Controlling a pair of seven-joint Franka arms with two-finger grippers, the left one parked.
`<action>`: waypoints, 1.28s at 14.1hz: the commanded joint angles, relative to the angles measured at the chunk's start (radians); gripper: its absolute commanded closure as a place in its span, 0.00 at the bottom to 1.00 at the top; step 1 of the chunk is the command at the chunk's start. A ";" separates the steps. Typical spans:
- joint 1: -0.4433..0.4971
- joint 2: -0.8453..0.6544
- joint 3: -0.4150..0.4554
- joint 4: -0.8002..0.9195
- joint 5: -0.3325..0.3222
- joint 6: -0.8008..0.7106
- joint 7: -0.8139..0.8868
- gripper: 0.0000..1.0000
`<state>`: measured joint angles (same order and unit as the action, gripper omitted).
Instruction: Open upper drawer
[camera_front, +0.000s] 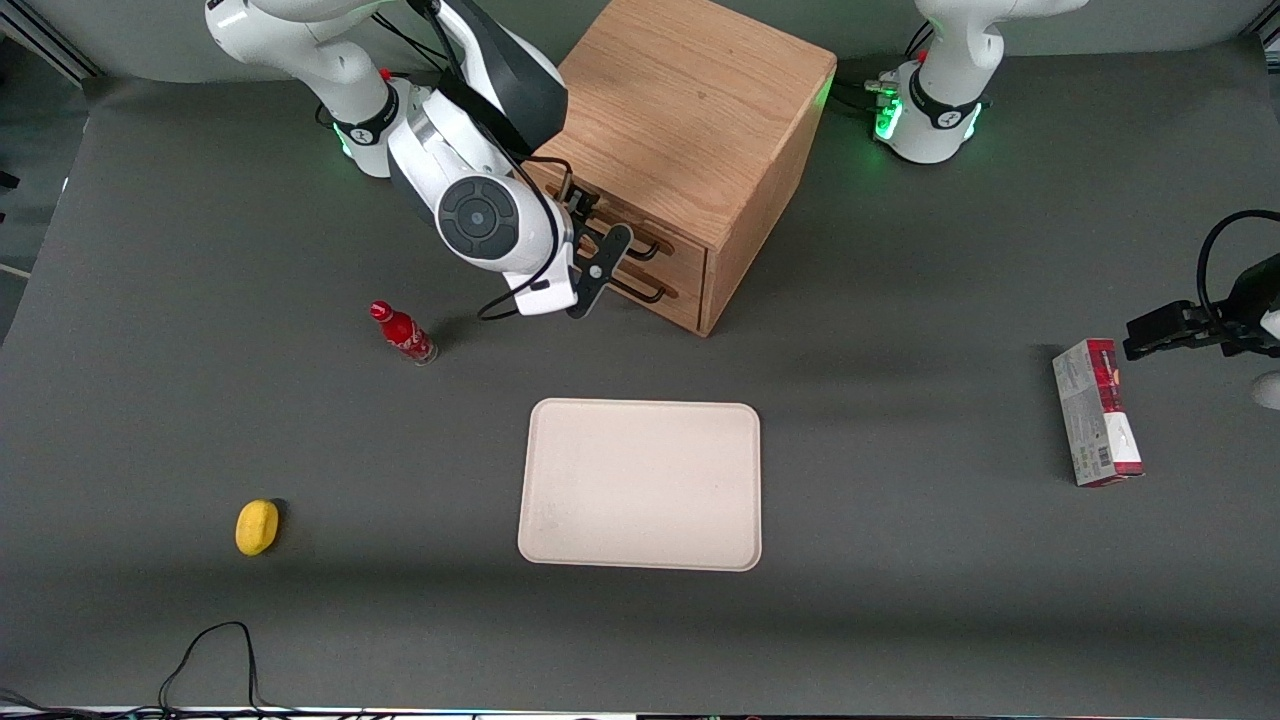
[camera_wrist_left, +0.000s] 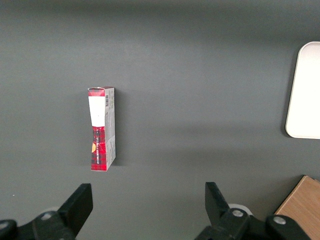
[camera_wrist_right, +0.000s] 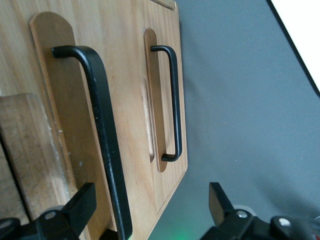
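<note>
Broadly, the dark grey worktop (camera_front: 900, 620) lies bare around the cube-shaped oak cabinet (camera_front: 690, 120), which stands farther from the front camera than everything else on it. The flat cream rectangular tray (camera_front: 640, 485) sits nearer that camera, well apart from the cabinet's front. The upper drawer (camera_front: 655, 232), light oak with a thin black bar handle (camera_wrist_right: 102, 130), is shut flush above the matching lower drawer (camera_wrist_right: 167, 65). The black two-finger hand (camera_wrist_right: 150, 212) hangs just in front of the drawer fronts with its fingers apart, the upper handle between them and not clamped. A red and white carton (camera_front: 1095, 412) lies toward the parked arm's end. A red bottle (camera_front: 402, 332) stands near the hand, and a yellow lemon-like fruit (camera_front: 256, 527) lies nearer the camera.
</note>
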<state>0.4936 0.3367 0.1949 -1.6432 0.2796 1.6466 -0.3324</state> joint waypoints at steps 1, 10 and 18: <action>0.010 0.001 -0.002 0.008 0.023 -0.005 -0.013 0.00; 0.040 0.010 0.004 -0.003 0.021 -0.002 -0.056 0.00; 0.045 0.048 0.001 0.008 -0.013 0.042 -0.057 0.00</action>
<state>0.5074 0.3478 0.2022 -1.6368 0.2788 1.6482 -0.3817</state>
